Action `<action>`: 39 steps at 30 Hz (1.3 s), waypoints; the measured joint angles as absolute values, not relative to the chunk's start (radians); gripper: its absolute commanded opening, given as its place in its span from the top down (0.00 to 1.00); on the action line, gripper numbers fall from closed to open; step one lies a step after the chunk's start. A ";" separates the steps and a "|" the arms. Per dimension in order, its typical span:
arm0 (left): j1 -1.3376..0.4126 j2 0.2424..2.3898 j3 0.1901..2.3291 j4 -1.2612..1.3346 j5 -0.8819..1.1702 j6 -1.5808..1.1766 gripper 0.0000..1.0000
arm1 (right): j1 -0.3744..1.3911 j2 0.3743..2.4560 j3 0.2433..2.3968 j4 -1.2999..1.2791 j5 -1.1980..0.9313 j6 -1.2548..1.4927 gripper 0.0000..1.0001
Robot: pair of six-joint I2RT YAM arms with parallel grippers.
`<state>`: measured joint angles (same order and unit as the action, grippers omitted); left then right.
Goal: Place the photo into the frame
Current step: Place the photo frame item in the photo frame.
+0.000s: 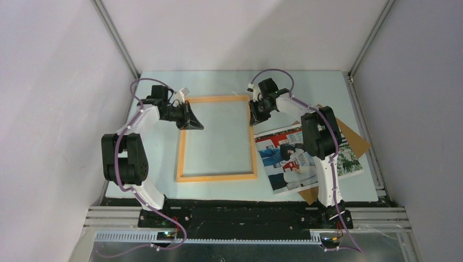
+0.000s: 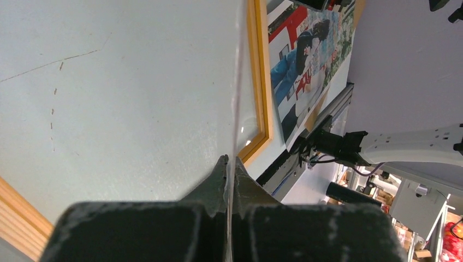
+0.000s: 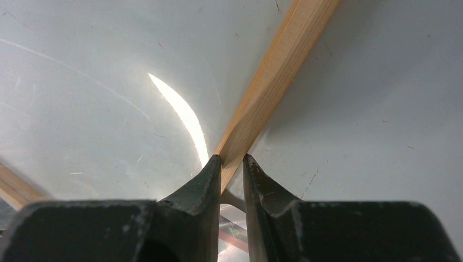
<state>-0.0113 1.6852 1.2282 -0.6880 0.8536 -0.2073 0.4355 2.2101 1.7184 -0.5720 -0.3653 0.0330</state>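
Top view with both wrist views. The pale table point(image 1: 229, 82) carries every item. The frame point(image 1: 218, 177), a thin light-orange wooden rectangle, lies flat at the table's centre with bare table showing inside it. To its right lies the photo point(image 1: 284, 164), face up and skewed, its near-left corner close to the frame's near-right corner; it is outside the frame. Under the photo is a brown backing board point(image 1: 354, 141), which shows past the print's far-right and near edges.

The left arm reaches from the near left to the frame's far-left corner. There the left gripper point(image 1: 194, 117) lies pointing right, over the left rail. In the left wrist view the left gripper point(image 2: 230, 161) is fully closed, and a thin clear pane point(image 2: 235, 98), seen edge-on, runs straight into the seam between its fingers. Beyond it are the frame's right rail point(image 2: 261, 71) and the photo point(image 2: 306, 60).

The right arm reaches over the photo to the far part of the frame's right rail, where the right gripper point(image 1: 255, 119) points down. In the right wrist view the right gripper point(image 3: 232, 161) has a narrow gap, and the wooden rail of the frame point(image 3: 278, 65) passes between the two fingertips, one on each side. A bright glare lies on the surface left of the rail.
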 measured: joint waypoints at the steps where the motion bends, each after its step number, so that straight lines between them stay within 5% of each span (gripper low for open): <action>1: -0.011 1.685 1.232 -0.694 0.855 -0.207 1.00 | 0.435 2.210 1.718 -0.572 -0.364 0.033 0.78; 39: -0.020 1.703 1.312 -0.826 0.897 -0.183 1.00 | 0.438 2.209 1.719 -0.574 -0.359 0.022 0.79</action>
<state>-0.0196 1.7031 1.3125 -0.8257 0.8967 -0.1833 0.4377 2.2093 1.7191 -0.5739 -0.3588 0.0216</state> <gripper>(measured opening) 0.005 0.215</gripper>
